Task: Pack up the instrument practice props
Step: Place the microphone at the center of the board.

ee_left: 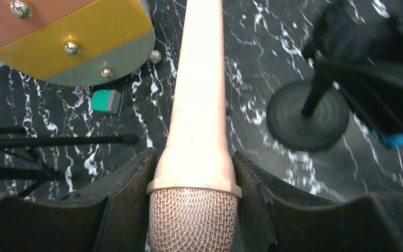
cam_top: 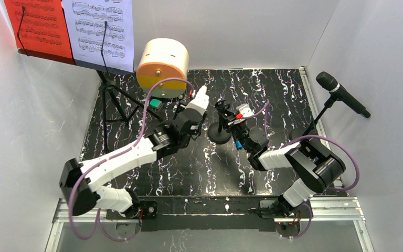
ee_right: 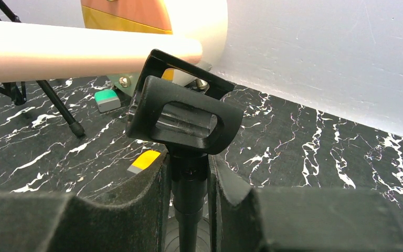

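Observation:
A cream microphone (ee_left: 199,100) lies lengthwise between my left gripper's (ee_left: 194,176) pads, which are shut on it just above its mesh head; in the top view the cream microphone (cam_top: 201,98) points away from the left gripper (cam_top: 191,114). My right gripper (ee_right: 189,178) is shut on the upright stem of a small black mic holder (ee_right: 183,113), whose empty clip sits just above the fingers. The microphone's tail end (ee_right: 84,50) is still clear of the clip. The holder's round base (cam_top: 219,134) rests on the table. A black microphone (cam_top: 342,95) sits on a holder at the right.
The black music rack (cam_top: 105,71) on tripod legs stands at the back left with a red page (cam_top: 36,26) and a white page (cam_top: 102,29). An orange-faced cream drum (cam_top: 162,65) sits behind the left gripper. A green block (ee_left: 106,101) and a yellow block (ee_right: 146,160) lie on the marbled table.

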Tool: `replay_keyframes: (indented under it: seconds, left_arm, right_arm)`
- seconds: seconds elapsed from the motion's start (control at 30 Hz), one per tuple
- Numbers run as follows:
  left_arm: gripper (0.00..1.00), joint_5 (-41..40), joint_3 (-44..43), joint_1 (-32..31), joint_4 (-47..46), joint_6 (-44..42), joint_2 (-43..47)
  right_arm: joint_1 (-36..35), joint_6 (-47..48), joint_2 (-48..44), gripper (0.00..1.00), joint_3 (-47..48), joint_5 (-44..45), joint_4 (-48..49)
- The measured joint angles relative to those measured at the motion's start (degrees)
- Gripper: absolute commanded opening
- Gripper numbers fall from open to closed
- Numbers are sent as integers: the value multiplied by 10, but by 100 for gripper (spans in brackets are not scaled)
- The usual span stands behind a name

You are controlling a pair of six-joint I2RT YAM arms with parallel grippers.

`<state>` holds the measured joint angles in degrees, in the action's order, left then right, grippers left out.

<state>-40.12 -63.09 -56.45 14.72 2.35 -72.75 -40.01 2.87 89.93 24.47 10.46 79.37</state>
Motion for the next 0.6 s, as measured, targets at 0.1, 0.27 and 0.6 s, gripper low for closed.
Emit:
replay_keyframes:
  seconds: [0.1,0.27,0.6]
  left_arm:
    - [0,12,0,41,-81,2,-57]
    - [0,33,-2,110,-196,3,-165]
    - [0,70,-91,185,-315,10,-368]
  right_arm:
    - [1,-2,-1,16,-2,-1,1]
    - [3,-5,-2,28,-4,-3,3]
    - [7,-18,-2,55,-34,-12,-51]
